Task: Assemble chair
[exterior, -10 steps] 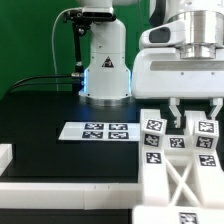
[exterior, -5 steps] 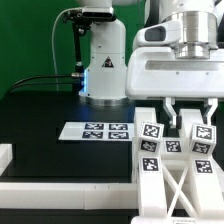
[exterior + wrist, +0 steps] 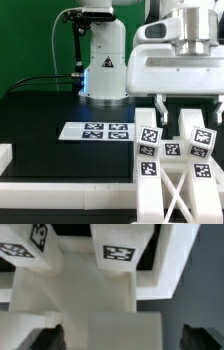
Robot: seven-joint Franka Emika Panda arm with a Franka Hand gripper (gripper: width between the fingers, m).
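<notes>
The gripper [image 3: 187, 110] is now standing spread above the chair [image 3: 175, 165], where half a second ago its 2 fingers were pinching a white upright of that structure. In the exterior view the fingers [image 3: 157, 104] are hanging wide on either side of the right-hand tagged top, and the wrist view is showing the same thing: the 2 dark pads [image 3: 48, 338] are sitting apart with pale plastic between them and a visible gap on each side. So the hold is being let go.

The chair is resting at about 4 o'clock on the black table [image 3: 40, 110], a blocky white frame with a crossed brace facing the camera and several tagged posts rising at its near edge. It is also looking slightly more turned than it did a second ago, with the tags tilted a little.

The marker board [image 3: 97, 130] is lying flat near the centre, at roughly 9 o'clock from the chair and close beside it.

My reading: this release is marking the end of 1 placing or nudging step, leaving the frame standing free.
</notes>
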